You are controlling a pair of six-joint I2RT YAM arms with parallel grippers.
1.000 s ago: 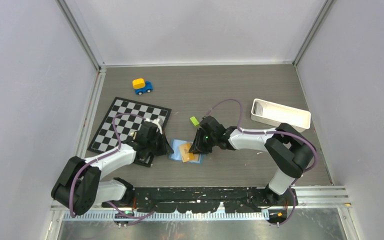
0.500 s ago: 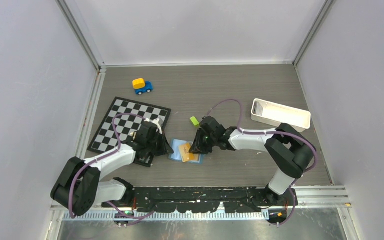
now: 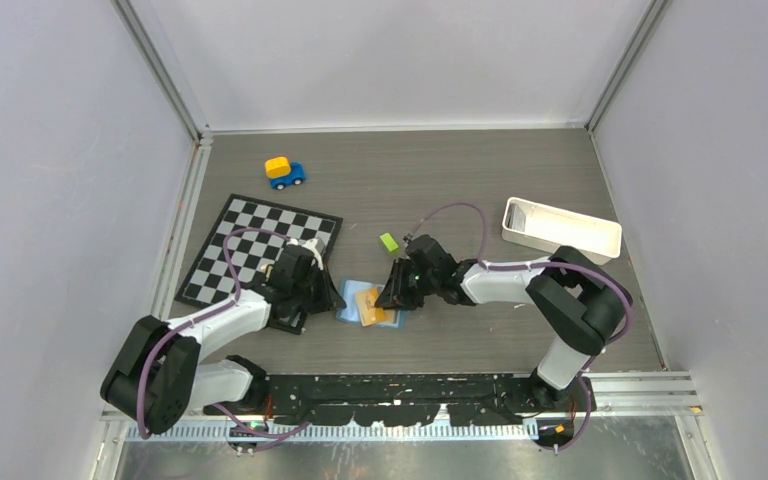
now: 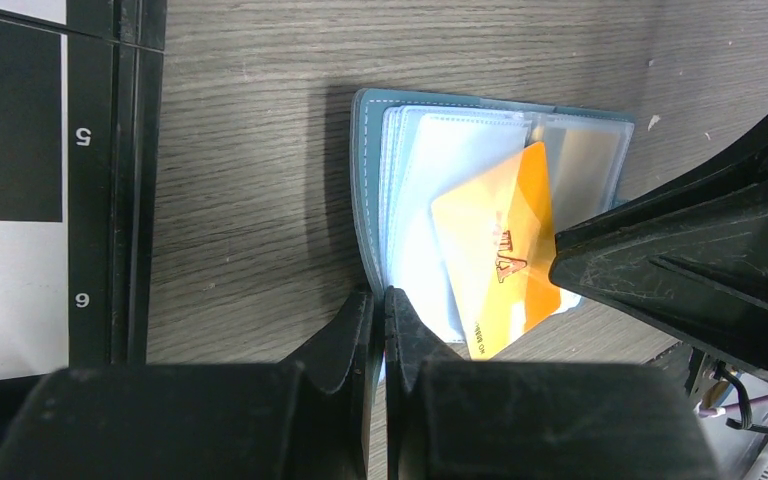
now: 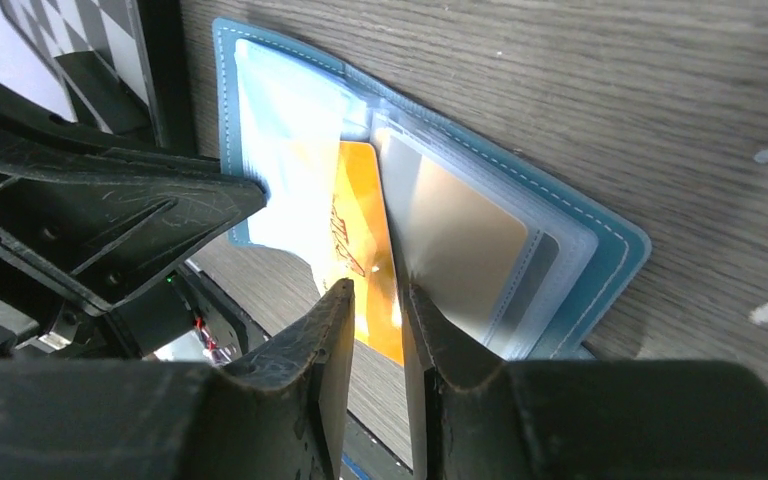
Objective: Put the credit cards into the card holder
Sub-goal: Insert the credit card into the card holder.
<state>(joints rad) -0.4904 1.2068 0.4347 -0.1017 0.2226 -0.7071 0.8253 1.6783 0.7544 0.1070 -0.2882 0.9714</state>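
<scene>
The card holder (image 3: 348, 300) lies open on the table, teal-blue with clear sleeves (image 4: 430, 160). An orange credit card (image 4: 495, 250) lies slanted across its sleeves, its lower corner sticking out past the holder's edge. A grey-tan card (image 5: 455, 235) sits inside a sleeve of the card holder (image 5: 605, 250). My left gripper (image 4: 382, 295) is shut on the holder's near edge. My right gripper (image 5: 377, 290) stands slightly open, its fingertips astride the outer edge of the orange card (image 5: 360, 210); table shows through the gap. From above, the left gripper (image 3: 332, 297) and right gripper (image 3: 392, 295) flank the holder.
A checkerboard mat (image 3: 250, 245) lies under my left arm. A small lime-green block (image 3: 388, 241) sits just beyond the right gripper. A long white tray (image 3: 560, 228) stands at the right, and a blue-and-yellow toy car (image 3: 284, 172) at the back left.
The right gripper has edged slightly left and the orange card sits a touch further over the holder. The left arm has not moved.
</scene>
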